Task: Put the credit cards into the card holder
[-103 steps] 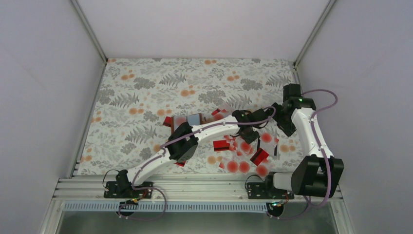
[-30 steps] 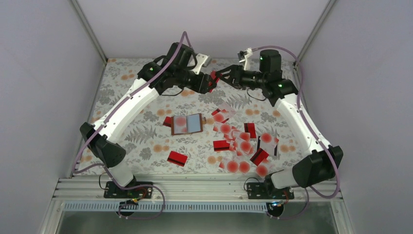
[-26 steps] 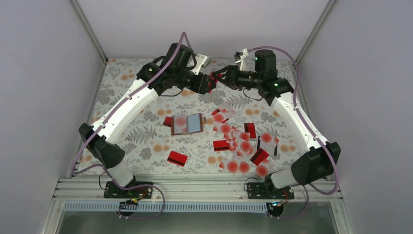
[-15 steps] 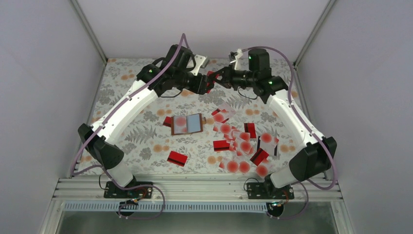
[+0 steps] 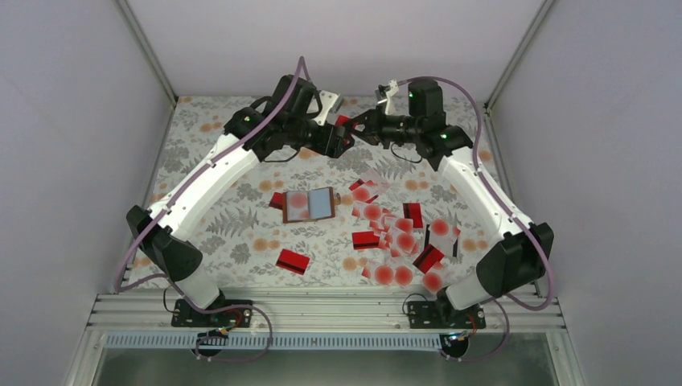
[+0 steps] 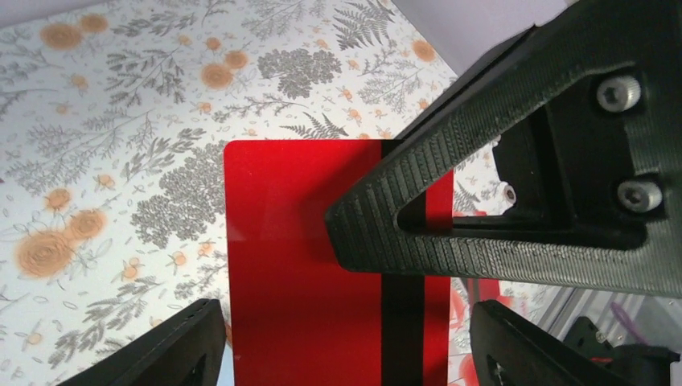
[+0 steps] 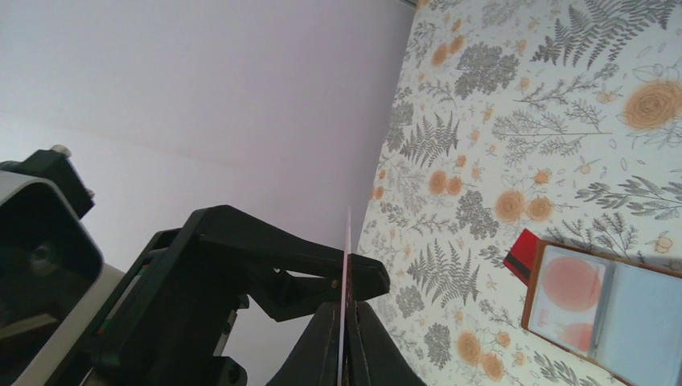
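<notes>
High over the back of the table my two grippers meet around one red credit card with a black stripe. My right gripper is shut on it; the right wrist view shows the card edge-on between the closed fingertips. My left gripper stands open, its fingers spread wide to either side of the card without touching it. The brown card holder lies open on the floral table below, a red-dot card in its left pocket. Several more credit cards lie scattered to its right.
One red card lies alone near the front left of the pile. Another red card pokes out from under the holder's left edge. White walls close in the table on three sides, and the metal rail runs along the front.
The right gripper moved left to the left gripper and shut on the red card. The left gripper then opened its fingers off the card. Earlier, both arms were low over the cards.
</notes>
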You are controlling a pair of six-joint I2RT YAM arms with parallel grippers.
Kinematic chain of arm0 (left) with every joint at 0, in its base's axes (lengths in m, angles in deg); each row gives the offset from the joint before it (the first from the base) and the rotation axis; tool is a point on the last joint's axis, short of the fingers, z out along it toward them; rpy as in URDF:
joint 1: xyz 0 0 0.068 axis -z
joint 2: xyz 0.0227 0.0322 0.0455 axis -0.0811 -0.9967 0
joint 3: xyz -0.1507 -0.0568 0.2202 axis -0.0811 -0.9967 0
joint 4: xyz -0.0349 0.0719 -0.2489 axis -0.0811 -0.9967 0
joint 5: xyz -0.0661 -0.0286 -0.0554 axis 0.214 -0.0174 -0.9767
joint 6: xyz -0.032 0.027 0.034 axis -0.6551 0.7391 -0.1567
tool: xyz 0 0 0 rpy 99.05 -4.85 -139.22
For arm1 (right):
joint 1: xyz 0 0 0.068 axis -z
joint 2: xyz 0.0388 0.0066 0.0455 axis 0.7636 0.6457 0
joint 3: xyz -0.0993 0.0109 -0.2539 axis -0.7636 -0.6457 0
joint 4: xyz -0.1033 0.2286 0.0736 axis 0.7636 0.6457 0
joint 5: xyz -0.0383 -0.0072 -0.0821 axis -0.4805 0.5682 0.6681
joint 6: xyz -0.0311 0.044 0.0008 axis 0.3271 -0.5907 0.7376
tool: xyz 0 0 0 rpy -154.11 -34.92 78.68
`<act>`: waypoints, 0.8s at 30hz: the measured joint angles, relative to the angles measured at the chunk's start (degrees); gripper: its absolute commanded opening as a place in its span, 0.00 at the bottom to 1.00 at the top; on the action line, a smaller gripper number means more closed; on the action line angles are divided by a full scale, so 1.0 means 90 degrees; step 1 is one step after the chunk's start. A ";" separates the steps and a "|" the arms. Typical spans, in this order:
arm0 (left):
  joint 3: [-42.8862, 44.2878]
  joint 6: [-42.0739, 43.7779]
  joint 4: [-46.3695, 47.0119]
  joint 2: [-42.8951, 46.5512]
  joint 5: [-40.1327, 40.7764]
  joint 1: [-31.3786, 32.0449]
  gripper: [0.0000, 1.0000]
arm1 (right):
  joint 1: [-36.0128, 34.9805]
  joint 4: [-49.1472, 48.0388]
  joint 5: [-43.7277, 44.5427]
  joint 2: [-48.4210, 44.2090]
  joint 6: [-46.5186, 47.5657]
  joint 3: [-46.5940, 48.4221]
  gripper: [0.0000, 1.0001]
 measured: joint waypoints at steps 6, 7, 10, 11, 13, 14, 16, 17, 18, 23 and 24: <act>0.0002 0.0024 -0.0066 0.0024 0.0022 -0.0034 0.93 | 0.0005 -0.0381 -0.0194 0.0000 -0.0158 -0.0192 0.04; 0.0002 0.0041 -0.0090 0.0044 0.0019 -0.0058 0.94 | 0.0019 -0.0430 -0.0231 0.0000 -0.0163 -0.0221 0.04; 0.0000 0.0036 -0.0172 0.0219 -0.0104 -0.0318 0.94 | 0.0087 -0.0653 -0.0457 0.0000 -0.0182 -0.0308 0.04; -0.0015 0.0049 -0.0170 0.0304 -0.0206 -0.0440 0.93 | 0.0121 -0.0736 -0.0585 0.0010 -0.0180 -0.0328 0.04; -0.0189 0.0102 -0.0063 0.0595 -0.0624 -0.0811 0.91 | 0.0204 -0.0916 -0.0874 0.0056 -0.0151 -0.0330 0.04; -0.0376 0.0124 0.0066 0.0789 -0.0928 -0.1032 0.90 | 0.0238 -0.0988 -0.1018 0.0090 -0.0112 -0.0325 0.04; -0.1025 0.0112 0.0498 0.1277 -0.1744 -0.1562 0.89 | 0.0291 -0.1054 -0.1372 0.0223 0.0041 -0.0255 0.04; -0.1406 0.0044 0.0765 0.1503 -0.2135 -0.1812 0.88 | 0.0304 -0.1088 -0.1511 0.0304 0.0114 -0.0206 0.04; -0.1812 -0.0036 0.1061 0.1717 -0.2526 -0.2018 0.87 | 0.0313 -0.1090 -0.1698 0.0420 0.0219 -0.0107 0.04; -0.3220 -0.0624 0.2390 0.2086 -0.4024 -0.2251 0.77 | 0.0323 -0.1117 -0.2426 0.0889 0.0648 0.0221 0.04; -0.3347 -0.0702 0.2560 0.2069 -0.4216 -0.2251 0.74 | 0.0323 -0.1110 -0.2548 0.0947 0.0721 0.0287 0.04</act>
